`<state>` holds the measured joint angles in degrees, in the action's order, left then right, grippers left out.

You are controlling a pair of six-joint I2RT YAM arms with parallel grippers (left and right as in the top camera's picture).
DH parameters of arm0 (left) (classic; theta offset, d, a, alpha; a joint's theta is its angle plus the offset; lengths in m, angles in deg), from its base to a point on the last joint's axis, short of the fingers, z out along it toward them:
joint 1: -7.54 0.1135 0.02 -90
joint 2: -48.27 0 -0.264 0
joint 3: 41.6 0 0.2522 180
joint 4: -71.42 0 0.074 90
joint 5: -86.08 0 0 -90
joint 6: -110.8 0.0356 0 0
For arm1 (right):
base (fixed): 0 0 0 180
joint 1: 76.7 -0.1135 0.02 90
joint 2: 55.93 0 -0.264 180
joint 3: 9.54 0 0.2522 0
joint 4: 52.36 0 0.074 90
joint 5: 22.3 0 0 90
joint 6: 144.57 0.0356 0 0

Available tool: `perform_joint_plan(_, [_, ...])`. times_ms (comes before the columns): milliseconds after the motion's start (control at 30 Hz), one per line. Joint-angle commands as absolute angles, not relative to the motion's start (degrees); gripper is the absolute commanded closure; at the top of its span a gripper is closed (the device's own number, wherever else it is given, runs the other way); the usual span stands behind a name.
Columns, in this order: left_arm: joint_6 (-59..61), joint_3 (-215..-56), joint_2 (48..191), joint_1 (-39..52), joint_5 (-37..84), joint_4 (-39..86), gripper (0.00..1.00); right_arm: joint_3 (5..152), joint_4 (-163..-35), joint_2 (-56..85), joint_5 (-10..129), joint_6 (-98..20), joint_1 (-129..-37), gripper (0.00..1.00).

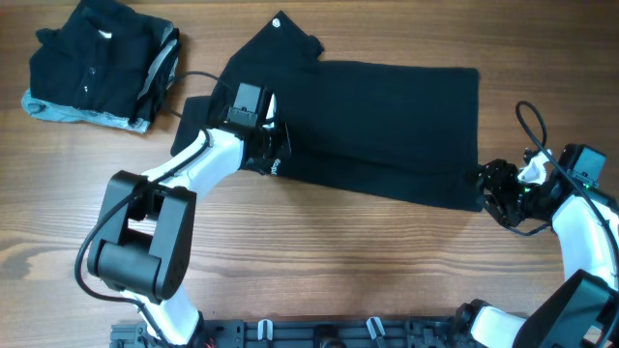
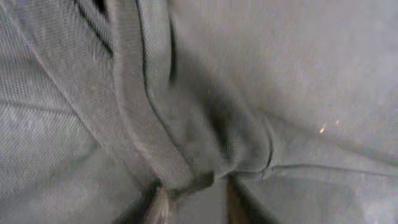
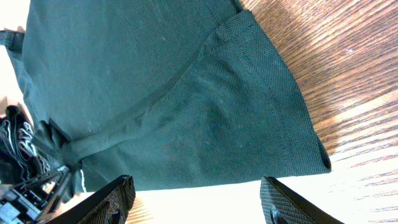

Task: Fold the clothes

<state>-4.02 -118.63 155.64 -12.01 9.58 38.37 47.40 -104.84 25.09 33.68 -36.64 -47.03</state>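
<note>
A black short-sleeved shirt (image 1: 387,126) lies spread across the middle of the table, with its collar end to the left. My left gripper (image 1: 266,145) sits on its left part. In the left wrist view, a bunched fold of the shirt (image 2: 186,149) is drawn down between the fingers (image 2: 199,208), which are still closing on it. My right gripper (image 1: 493,188) is at the shirt's near right corner. In the right wrist view its fingers (image 3: 199,199) are wide open and empty, with the shirt's hem corner (image 3: 249,124) just ahead of them. A folded stack of black clothes (image 1: 97,63) with a grey-blue edge lies at the far left.
The table is bare wood (image 1: 338,261). A black cable (image 1: 193,82) runs from the left arm across the table near the folded stack. The arm bases stand at the near edge.
</note>
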Motion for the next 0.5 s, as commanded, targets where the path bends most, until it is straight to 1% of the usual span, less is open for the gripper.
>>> perform_joint_plan(0, [-3.69,-118.61,156.58,-12.16,10.62,42.61,0.96,47.99,-104.73,25.22,33.58,-36.35,-47.27,0.30])
perform_joint_plan(67, [-5.04,-118.61,156.56,-12.10,14.95,49.35,0.96,47.99,-104.73,25.22,33.58,-36.07,-47.27,0.30])
perform_joint_plan(167, [-6.73,-118.61,156.56,-12.25,14.69,55.97,0.96,47.99,-104.69,25.22,33.58,-34.87,-47.27,0.30])
perform_joint_plan(200, [-6.70,-118.61,156.61,-12.47,14.67,58.46,0.87,47.99,-104.71,25.22,33.58,-34.89,-47.27,0.30])
perform_joint_plan(233, [-6.70,-118.61,156.61,-12.60,14.67,60.03,0.54,47.99,-104.71,25.22,33.58,-34.89,-47.27,0.30])
perform_joint_plan(267, [-6.73,-118.61,156.61,-12.60,14.69,60.10,0.40,47.99,-104.73,25.22,33.58,-34.89,-47.27,0.30])
perform_joint_plan(300, [-6.68,-118.61,156.61,-12.60,14.69,59.51,0.32,47.99,-104.76,25.22,33.58,-34.91,-47.27,0.30])
perform_joint_plan(333, [-6.64,-118.61,156.61,-12.51,14.69,57.65,0.32,47.99,-104.71,25.22,33.58,-34.93,-47.27,0.30])
perform_joint_plan(367, [-6.64,-118.61,156.26,-12.27,14.93,55.33,0.42,47.99,-104.71,25.22,33.58,-34.98,-47.27,0.30])
perform_joint_plan(400, [-6.62,-118.61,155.60,-11.92,14.93,52.03,0.60,47.99,-104.73,25.22,33.60,-35.04,-47.27,0.30])
perform_joint_plan(433, [-6.18,-118.61,154.73,-11.51,14.91,49.06,0.72,47.99,-104.73,25.22,33.62,-35.11,-47.27,0.30])
perform_joint_plan(467, [-4.91,-118.61,152.93,-10.59,14.65,44.25,0.96,47.99,-104.67,25.22,33.64,-35.09,-47.27,0.30])
